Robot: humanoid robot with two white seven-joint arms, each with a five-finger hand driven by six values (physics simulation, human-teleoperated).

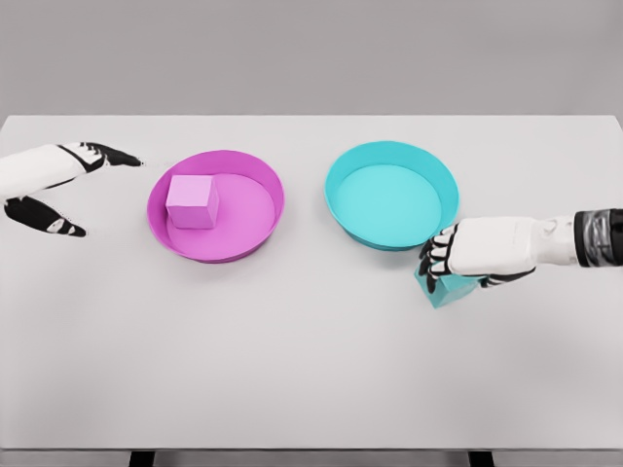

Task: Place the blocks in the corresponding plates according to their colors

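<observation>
The left hand (pixel 58 185) shows at the frame's left edge, upper left, fingers spread wide with thumb and forefinger well apart, holding nothing. The right arm enters from the right edge, and the right hand (pixel 472 251), at lower right, has its fingers curled downward in a grasp.

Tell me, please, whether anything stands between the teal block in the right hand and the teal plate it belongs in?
Nothing visible does. The right hand is closed over the teal block, just beside the near right rim of the teal plate, which holds nothing. Only the plate's raised rim must be cleared. The pink block already sits in the pink plate.
</observation>
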